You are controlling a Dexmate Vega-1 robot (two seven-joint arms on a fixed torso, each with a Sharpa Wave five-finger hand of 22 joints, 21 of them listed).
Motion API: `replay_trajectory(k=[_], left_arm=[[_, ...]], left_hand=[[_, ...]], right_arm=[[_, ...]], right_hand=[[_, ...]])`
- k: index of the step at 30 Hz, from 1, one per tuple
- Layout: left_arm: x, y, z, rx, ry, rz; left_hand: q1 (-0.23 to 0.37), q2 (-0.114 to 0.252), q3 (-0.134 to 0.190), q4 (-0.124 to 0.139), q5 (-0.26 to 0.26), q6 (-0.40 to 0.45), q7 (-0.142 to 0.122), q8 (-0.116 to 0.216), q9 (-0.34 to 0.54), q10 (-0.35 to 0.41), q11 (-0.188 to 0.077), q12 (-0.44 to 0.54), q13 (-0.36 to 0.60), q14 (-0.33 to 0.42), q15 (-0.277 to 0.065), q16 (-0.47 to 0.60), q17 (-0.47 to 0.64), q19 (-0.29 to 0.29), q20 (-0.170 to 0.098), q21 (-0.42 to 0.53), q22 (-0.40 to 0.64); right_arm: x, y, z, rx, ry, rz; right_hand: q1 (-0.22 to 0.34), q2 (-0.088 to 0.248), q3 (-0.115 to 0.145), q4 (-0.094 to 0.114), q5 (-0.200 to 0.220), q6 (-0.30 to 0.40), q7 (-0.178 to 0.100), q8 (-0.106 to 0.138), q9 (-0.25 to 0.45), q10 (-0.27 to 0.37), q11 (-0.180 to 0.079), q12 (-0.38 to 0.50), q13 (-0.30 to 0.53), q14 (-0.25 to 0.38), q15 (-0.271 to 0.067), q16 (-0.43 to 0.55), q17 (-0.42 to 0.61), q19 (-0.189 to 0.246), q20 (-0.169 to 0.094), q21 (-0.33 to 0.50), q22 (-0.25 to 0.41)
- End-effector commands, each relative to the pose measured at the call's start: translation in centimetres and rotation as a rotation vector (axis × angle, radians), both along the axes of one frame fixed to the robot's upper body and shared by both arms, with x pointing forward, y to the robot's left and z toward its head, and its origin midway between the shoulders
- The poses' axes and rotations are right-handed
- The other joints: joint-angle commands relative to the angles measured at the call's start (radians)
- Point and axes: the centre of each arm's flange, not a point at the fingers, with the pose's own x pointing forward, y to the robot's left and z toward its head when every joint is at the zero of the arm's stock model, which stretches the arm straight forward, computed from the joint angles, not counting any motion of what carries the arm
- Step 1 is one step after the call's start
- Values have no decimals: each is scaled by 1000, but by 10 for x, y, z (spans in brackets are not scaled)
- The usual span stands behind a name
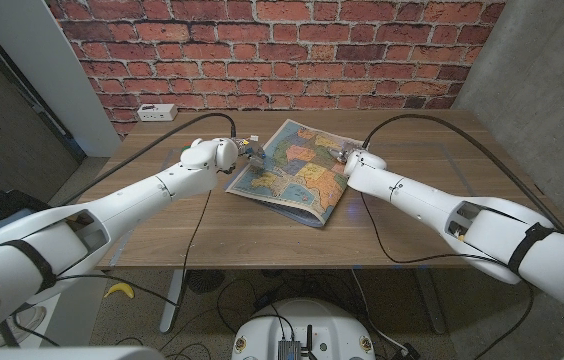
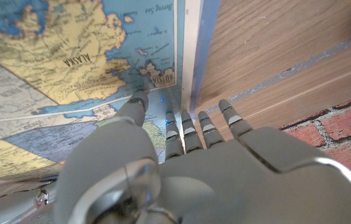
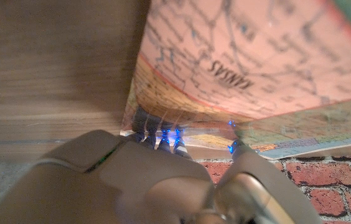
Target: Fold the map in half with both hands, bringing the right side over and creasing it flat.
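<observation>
The map [image 1: 290,172] lies at the centre of the head view on the wooden table [image 1: 162,235]. The left hand [image 1: 245,153] rests its fingertips [image 2: 139,103] on the map's left edge, thumb and fingers only slightly apart. The right hand [image 1: 347,155] pinches the map's right edge, which is lifted and curling off the table.

Head view is evenly lit and sharp at centre, with the arms bulging at the corners (wide-lens distortion). The map [image 1: 293,170] casts a thin shadow on the table [image 1: 412,220]. The right wrist view is dim and blurred, perhaps too close to focus
</observation>
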Motion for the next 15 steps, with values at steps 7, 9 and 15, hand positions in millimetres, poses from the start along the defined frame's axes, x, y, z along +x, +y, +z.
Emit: replay_trajectory(k=[7, 9, 15], left_arm=[[-2, -5, -2, 3, 2, -8], [-2, -5, -2, 2, 4, -8], [-3, -6, -3, 5, 4, -7]], left_hand=[[6, 5, -6, 3, 1, 4, 1, 3, 3, 7, 1, 7, 0, 3, -4, 2, 0, 0, 3, -2, 3], [6, 5, -7, 3, 1, 4, 2, 3, 3, 7, 1, 7, 0, 3, -4, 2, 0, -1, 2, -3, 3], [6, 6, -9, 3, 1, 4, 2, 3, 3, 7, 0, 7, 0, 3, -4, 2, 0, -1, 3, -4, 3]], right_arm=[[-58, 12, 23, -5, -470, 73], [-65, 13, 24, -13, -502, 82], [-81, 13, 19, -23, -514, 91]], right_hand=[[116, 48, 71, -85, -11, 78, 5, 15, 2, 41, 9, 13, 2, -60, -13, 11, -9, 78, 20, 23, 1], [135, 49, 83, -98, -16, 94, -4, 17, 3, 51, 9, 13, 2, -45, -14, 13, -9, 99, 22, 26, 1], [185, 46, 112, -138, -34, 168, -10, 25, 4, 131, 13, 26, 3, 39, -16, 29, -7, 187, 36, 37, 1]])
